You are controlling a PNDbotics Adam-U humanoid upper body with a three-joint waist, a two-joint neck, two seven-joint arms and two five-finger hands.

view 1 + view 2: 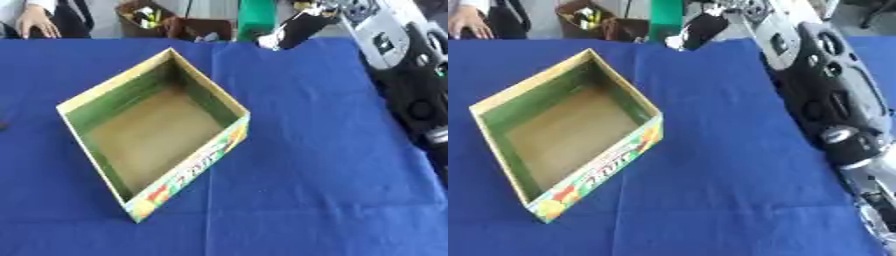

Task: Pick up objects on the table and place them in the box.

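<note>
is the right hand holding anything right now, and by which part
Cannot be told: the right hand reaches past the table's far edge, its fingers unclear. The box is empty.

1. Even, bright daylight-like light falls on the blue tablecloth, with no hard glare on the fabric.
2. The open cardboard box throws only a faint, soft shadow; its inner walls are darker than its pale floor.
3. Both eye views are soft throughout: the lettering on the box front is smeared and unreadable.
4. The robot's right arm along the right edge is blurred, its silver parts showing pale highlights.
5. Clutter beyond the table's far edge is out of focus.
6. Faint creases show in the cloth.
</note>
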